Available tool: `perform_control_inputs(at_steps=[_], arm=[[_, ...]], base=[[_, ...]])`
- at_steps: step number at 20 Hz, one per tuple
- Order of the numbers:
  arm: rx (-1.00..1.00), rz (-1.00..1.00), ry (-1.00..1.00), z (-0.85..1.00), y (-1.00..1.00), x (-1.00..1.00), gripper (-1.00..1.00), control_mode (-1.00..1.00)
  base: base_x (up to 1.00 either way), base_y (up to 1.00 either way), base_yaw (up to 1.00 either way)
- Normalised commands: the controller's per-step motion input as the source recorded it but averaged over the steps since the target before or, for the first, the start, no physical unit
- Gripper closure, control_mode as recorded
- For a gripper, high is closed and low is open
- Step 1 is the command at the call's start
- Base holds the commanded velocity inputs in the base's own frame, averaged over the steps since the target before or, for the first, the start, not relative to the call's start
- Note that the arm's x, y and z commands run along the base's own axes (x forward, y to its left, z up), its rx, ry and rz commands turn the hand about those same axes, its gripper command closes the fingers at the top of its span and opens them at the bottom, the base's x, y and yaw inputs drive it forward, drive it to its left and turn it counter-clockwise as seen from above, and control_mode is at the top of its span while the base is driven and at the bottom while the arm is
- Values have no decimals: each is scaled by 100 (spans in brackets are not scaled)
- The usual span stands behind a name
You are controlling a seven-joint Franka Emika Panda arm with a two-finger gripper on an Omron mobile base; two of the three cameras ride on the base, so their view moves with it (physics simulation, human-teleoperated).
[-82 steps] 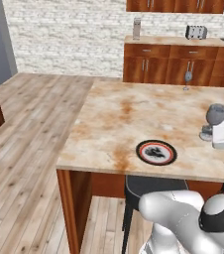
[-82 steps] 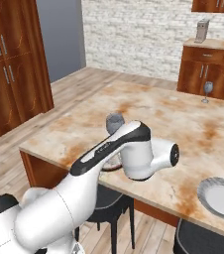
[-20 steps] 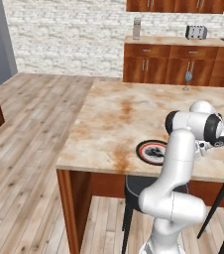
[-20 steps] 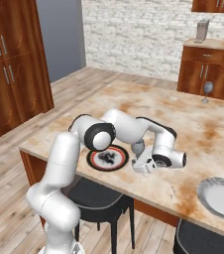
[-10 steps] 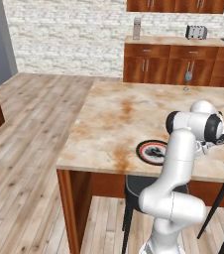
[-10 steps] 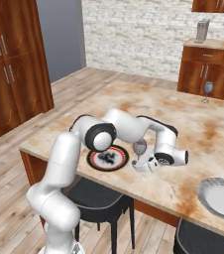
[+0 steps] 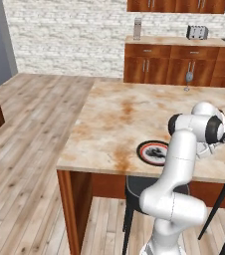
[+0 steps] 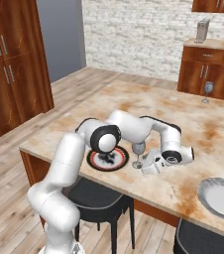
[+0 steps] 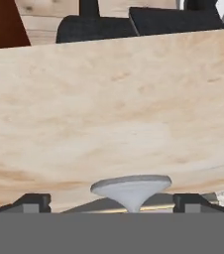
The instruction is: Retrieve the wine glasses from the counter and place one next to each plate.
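In the left base view, we see the arm bent over the near edge of the counter (image 7: 114,119), its wrist hiding the hand. The red-and-black rimmed plate (image 7: 152,152) lies near that edge, partly behind the forearm. A second wine glass (image 7: 188,79) stands upright near the far edge of the counter, well apart from the plate.

In the right base view, we see the gripper (image 8: 144,166) low over the slab, level with the stem of the near wine glass (image 8: 138,150). This glass stands upright on its foot, just beside the right rim of the patterned plate (image 8: 107,159). Whether the fingers touch the stem we cannot tell here. The plain pale plate (image 8: 222,197) rests near the right end of the counter, well apart from the gripper. The far glass (image 8: 208,90) stands upright near the far edge.

In the hand view, we see the two dark fingertips (image 9: 32,202) set wide apart at the bottom, with the round foot of the near glass (image 9: 131,188) between them and a clear gap on each side. The jaws are fully spread and grip nothing. Two dark stools (image 9: 134,22) show beyond the counter edge.
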Motion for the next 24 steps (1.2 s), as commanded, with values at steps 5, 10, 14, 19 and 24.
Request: perform_control_inputs(at_steps=[5,10,14,19,24], arm=[[0,0,3,0,-45,3,-100,-100],[1,0,-24,72,-7,-61,-100,-100],[-5,0,-41,100,32,-69,-100,-100],[-8,-4,-33,100,60,-42,-100,-100],[-7,0,-13,95,80,-6,-100,-100]], base=[[0,0,0],[0,0,0],[0,0,0],[0,0,0],[0,0,0]])
